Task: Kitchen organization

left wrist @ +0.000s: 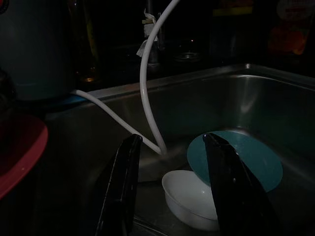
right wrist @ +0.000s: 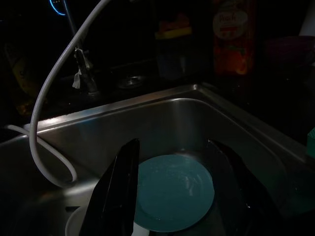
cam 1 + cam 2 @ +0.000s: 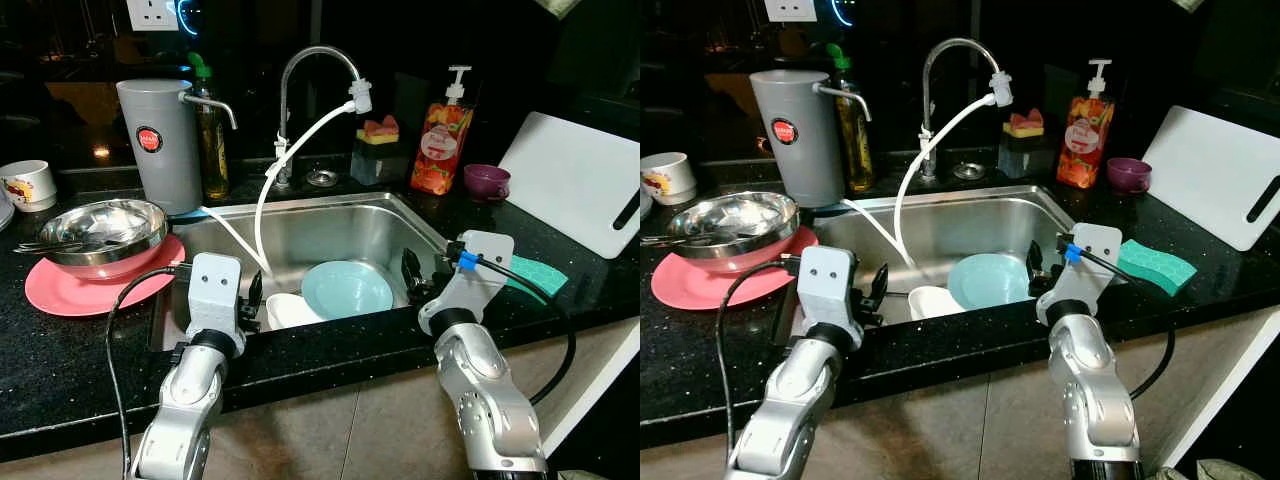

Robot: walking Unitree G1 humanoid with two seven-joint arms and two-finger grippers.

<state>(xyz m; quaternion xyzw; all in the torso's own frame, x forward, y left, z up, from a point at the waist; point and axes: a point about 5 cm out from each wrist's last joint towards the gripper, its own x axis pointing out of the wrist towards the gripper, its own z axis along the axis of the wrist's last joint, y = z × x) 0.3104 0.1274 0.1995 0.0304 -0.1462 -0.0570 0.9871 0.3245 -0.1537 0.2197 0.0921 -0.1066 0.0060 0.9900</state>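
Plate [image 3: 347, 288], the teal one, is sitting down in the sink [image 3: 330, 225] toward its front right, leaning a bit on a small white bowl [image 3: 290, 310] that's tucked against the front wall just left of it. Both arms are parked over the sink's front edge, pointing in. The right gripper [image 3: 411, 272] is open, nothing in it, hanging right at the plate's right rim, and from its wrist cam the plate [image 2: 172, 191] sits dead centre between the two fingers [image 2: 118, 191]. The left gripper [image 3: 253, 296] is open and empty too, and its own cam has the bowl [image 1: 189, 199] straight ahead between its fingers, with the plate off to one side behind. So my read: right arm is the closer one for the plate, left arm for the bowl. Plate is round so no real long axis, but it's tipped up at a slant, so the claw would have to pinch the rim edge-on, which looks fiddly against the steel. The white hose [image 3: 268, 200] from the tap [image 3: 318, 60] drops into the sink by the left gripper and could snag. On the counter's left there's a steel bowl [image 3: 100, 228] on a pink plate [image 3: 60, 290], and a green sponge [image 3: 1155, 265] near the front right.
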